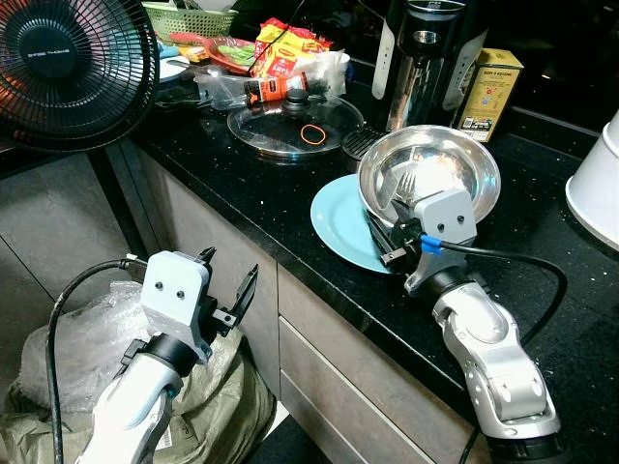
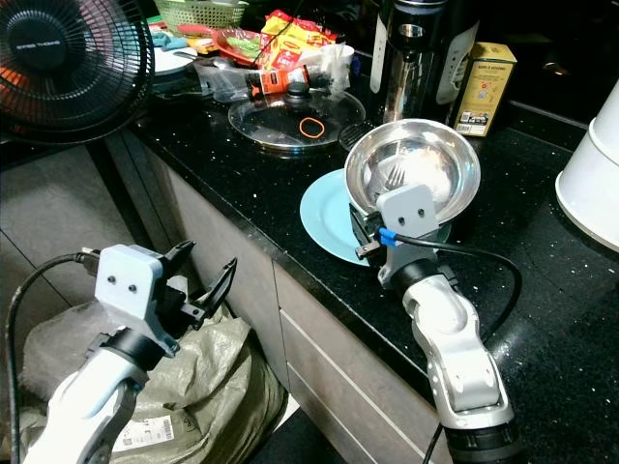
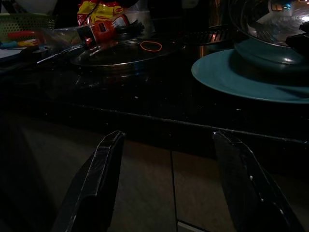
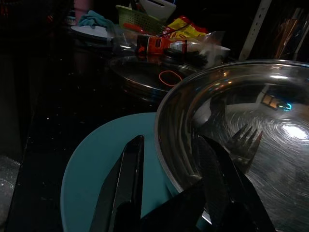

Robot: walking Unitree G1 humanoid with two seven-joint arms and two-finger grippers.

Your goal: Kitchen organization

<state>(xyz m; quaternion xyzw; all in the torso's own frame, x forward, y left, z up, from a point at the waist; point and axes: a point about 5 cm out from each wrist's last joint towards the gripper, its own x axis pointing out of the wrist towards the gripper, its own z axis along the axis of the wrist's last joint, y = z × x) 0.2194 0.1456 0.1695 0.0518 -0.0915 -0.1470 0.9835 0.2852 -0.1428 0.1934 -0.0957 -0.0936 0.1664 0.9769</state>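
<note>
While the right gripper straddles the near rim of the steel bowl, one finger inside and one outside, contact with the rim cannot be confirmed. The bowl sits tilted on a light blue plate and holds a fork. Both rest on a black speckled countertop above grey drawer fronts. Further back lie a glass pot lid with an orange rubber band on it, a sauce bottle, yellow snack packets, a green basket, a dark appliance and a yellow carton whose print is illegible. The left gripper hangs spread, holding nothing, below the countertop edge, above a woven sack and plastic wrap. A black fan stands at the left.
</note>
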